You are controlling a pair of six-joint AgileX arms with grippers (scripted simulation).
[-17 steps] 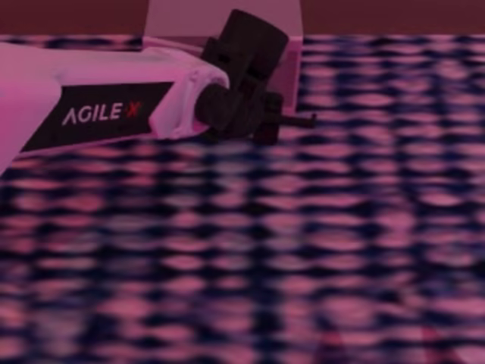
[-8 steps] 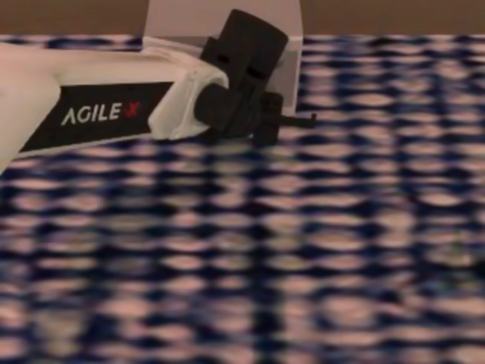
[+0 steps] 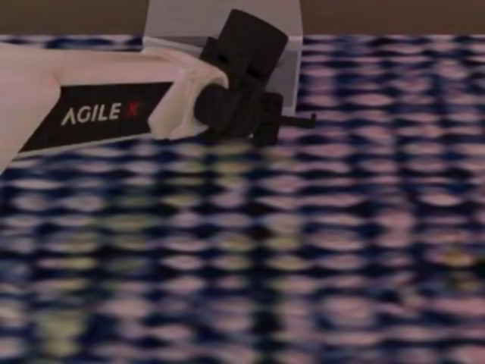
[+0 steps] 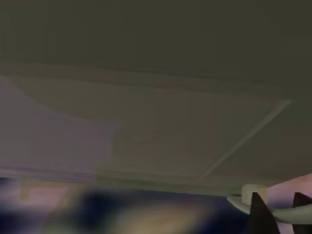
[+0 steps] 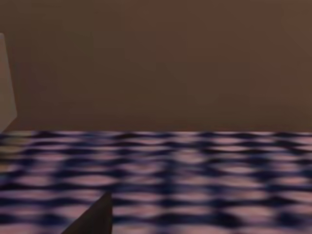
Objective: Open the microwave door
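The light-grey microwave [image 3: 182, 17] stands at the table's far edge, left of centre. My left arm reaches across its front, and the left gripper [image 3: 299, 120] points toward the right end of the microwave door. In the left wrist view the closed door [image 4: 161, 131] fills most of the picture. Its pale slim handle [image 4: 241, 201] lies between the two dark fingertips of my left gripper [image 4: 279, 210], which is still open around it. My right gripper [image 5: 105, 217] is parked off to the right, open and holding nothing.
A cloth with a blue and pink woven pattern [image 3: 303, 250] covers the table. A brown wall [image 5: 161, 58] rises behind the table. One corner of the microwave [image 5: 5, 87] shows in the right wrist view.
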